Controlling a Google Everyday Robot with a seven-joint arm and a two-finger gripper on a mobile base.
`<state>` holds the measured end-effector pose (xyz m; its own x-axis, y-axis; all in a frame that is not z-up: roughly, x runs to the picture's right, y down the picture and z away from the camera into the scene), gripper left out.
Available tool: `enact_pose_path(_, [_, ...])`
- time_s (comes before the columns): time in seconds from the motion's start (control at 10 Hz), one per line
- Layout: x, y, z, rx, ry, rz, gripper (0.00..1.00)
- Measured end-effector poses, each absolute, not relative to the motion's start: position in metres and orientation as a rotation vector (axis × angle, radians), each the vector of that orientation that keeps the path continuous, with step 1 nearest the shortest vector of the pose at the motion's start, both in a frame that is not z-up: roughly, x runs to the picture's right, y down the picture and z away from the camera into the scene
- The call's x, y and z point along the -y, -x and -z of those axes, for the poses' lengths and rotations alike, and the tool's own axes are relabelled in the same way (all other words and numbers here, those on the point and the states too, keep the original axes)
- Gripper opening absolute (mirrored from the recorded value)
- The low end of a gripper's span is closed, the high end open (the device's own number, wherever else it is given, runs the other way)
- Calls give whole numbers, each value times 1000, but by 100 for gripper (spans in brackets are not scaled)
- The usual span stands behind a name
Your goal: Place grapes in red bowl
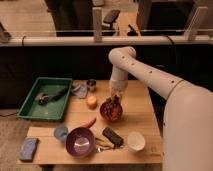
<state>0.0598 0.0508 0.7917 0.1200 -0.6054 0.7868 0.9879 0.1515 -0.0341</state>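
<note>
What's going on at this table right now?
The robot's single arm reaches down to the middle of the table, and its gripper hangs right over the red bowl. The grapes sit at the bowl's mouth just under the gripper; whether they are already let go cannot be told. An orange fruit lies just left of the bowl.

Smooth white tubular arm (150, 77), dark dots, claw (114, 100) above red bowl (103, 113).
</note>
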Motion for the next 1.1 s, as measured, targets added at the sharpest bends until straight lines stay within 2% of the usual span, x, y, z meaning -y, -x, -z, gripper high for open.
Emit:
enact_pose_path(0.1, [-51, -60, -792, 722, 667, 1298, 78])
enact_pose_path(0.2, [-50, -60, -793, 721, 668, 1297, 80])
enact_pose_path(1.1, [-53, -61, -791, 724, 650, 1293, 80])
